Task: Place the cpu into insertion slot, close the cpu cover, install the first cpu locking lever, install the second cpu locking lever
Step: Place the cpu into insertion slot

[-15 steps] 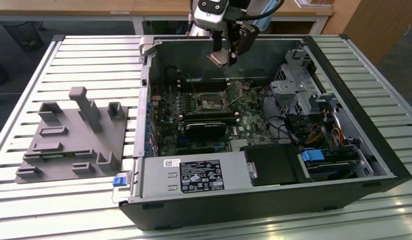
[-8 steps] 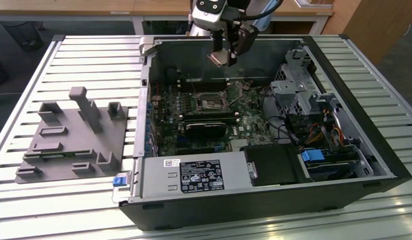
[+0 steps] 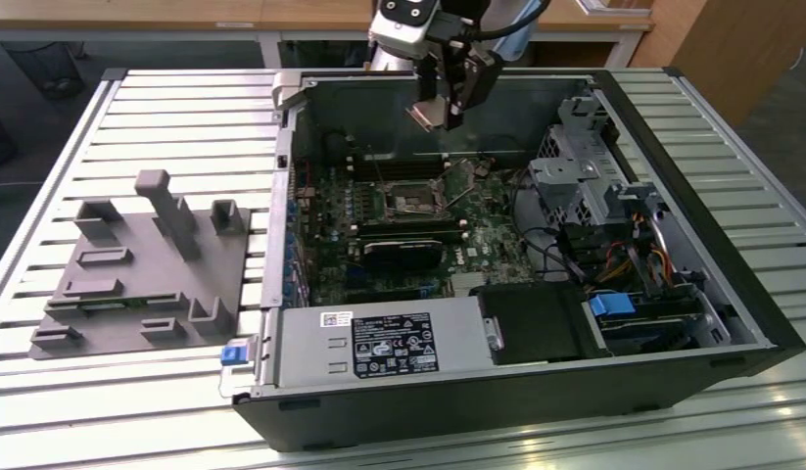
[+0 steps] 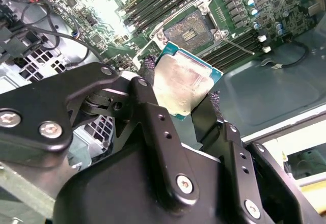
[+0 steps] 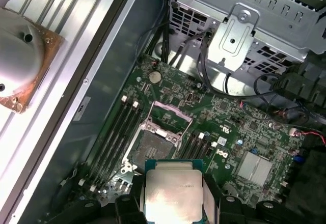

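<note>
Slatted metal table (image 3: 155,108) under bright room light carries an open computer case (image 3: 716,294) lying on its side, with its green board facing up.

The fingers (image 4: 208,113) are clamped on the cpu (image 4: 184,81), one dark pad on each of two opposite edges, so the chip sits square between them. In the first wrist view its silver-grey top is plain to see. In the exterior view it shows as a small pale tan square under the arm's wrist, tilted and held in the air over the far part of the case, touching nothing else.

The insertion slot (image 5: 150,147) lies on the board beyond the chip, well apart from it. Its dark recessed middle is bare. The cpu cover (image 5: 172,110) is swung up off the slot — a thin grey frame with the board showing through its window. A thin metal lever (image 4: 238,45) juts out beside the slot, away from it. Long black memory slots (image 5: 114,132) run along both sides of the slot.

Further out inside the case are a black heatsink block (image 3: 400,257), a labelled grey power supply (image 3: 376,345) and a metal drive cage (image 3: 579,166) with bundled cables. Outside the case, toward the exterior view's left, a grey fixture block (image 3: 141,264) with upright posts rests on the table — well apart from the arm.
</note>
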